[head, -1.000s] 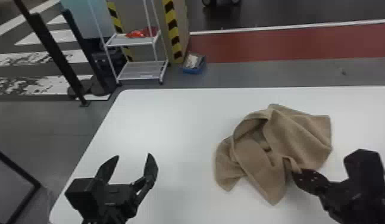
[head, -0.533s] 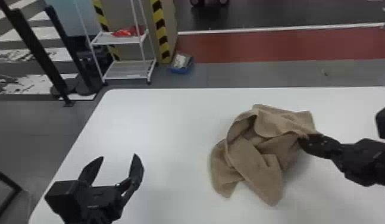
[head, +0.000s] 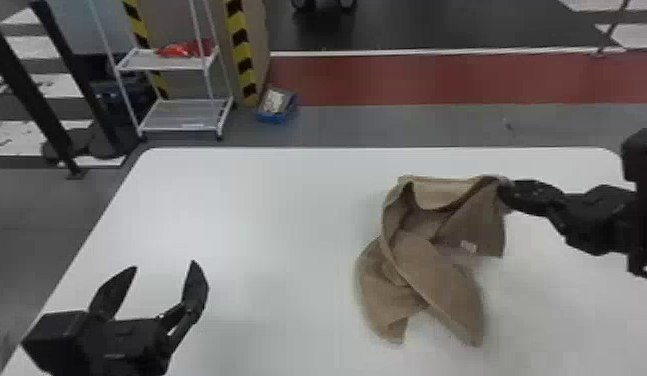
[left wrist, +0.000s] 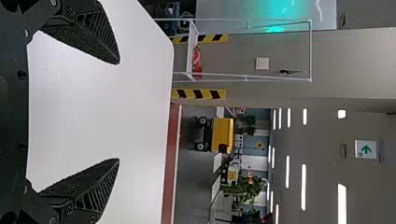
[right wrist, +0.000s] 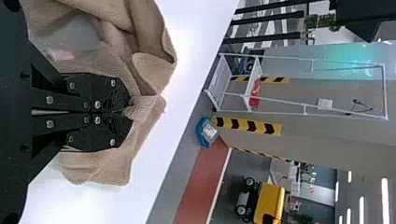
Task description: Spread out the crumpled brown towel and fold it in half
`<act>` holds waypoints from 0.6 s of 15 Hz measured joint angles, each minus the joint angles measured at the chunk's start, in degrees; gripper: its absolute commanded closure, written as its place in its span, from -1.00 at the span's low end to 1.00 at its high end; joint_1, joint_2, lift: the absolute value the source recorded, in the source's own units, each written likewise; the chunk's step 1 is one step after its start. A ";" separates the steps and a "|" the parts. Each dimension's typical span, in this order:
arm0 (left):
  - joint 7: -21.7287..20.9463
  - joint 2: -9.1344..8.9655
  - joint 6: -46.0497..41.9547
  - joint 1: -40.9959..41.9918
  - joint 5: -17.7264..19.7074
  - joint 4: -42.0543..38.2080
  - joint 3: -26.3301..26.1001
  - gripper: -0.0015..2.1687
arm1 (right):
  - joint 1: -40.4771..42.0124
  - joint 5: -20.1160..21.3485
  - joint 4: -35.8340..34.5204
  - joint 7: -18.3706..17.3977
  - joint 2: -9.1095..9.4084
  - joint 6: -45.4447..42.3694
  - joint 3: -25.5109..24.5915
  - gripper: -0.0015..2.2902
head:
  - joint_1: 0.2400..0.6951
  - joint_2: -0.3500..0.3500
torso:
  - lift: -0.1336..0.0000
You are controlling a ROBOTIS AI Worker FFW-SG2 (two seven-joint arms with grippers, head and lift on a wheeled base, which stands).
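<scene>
In the head view my right gripper (head: 507,192) holds the upper right corner of the crumpled brown towel (head: 437,270), lifted off the table. The towel's lower part lies bunched and twisted on the white surface, and a small pale label shows on the hanging portion. In the right wrist view the right gripper (right wrist: 128,111) is shut on a pinch of the towel (right wrist: 149,74), with cloth draping on both sides of its fingers. My left gripper (head: 162,272) stands open over the table's left part, well apart from the towel; in the left wrist view the left gripper (left wrist: 119,111) has nothing between its fingers.
The white table (head: 267,215) extends beneath both arms, its far edge running behind the towel. Beyond it on the floor stand a white wire rack (head: 182,112) and a blue bin (head: 277,106). Black posts rise past the table's left side.
My right gripper has moved away from the robot and upward, drawing the towel's corner with it, and the label has come into sight. The left gripper stays open; the head view has shifted.
</scene>
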 measured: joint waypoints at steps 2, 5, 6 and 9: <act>-0.05 -0.05 -0.41 0.35 0.00 -0.07 -0.02 -0.86 | -2.99 5.86 1.19 4.46 -2.63 -0.36 4.51 -0.21 | 1.00 0.15 | -0.84; -0.12 -0.12 -0.70 0.76 0.00 -0.08 0.21 -0.86 | -3.78 17.64 4.10 9.28 -3.69 -0.48 13.90 -0.96 | 1.00 0.31 | -0.84; -0.15 -0.15 -0.70 0.84 0.00 -0.08 0.28 -0.86 | -3.43 18.98 5.03 9.01 -3.68 -0.48 15.53 -0.97 | 1.00 0.34 | -0.84; -0.22 -0.08 -0.71 0.94 0.00 -0.06 0.42 -0.86 | -1.27 14.98 4.65 9.23 -3.20 0.00 13.71 -0.95 | 1.00 0.36 | -0.84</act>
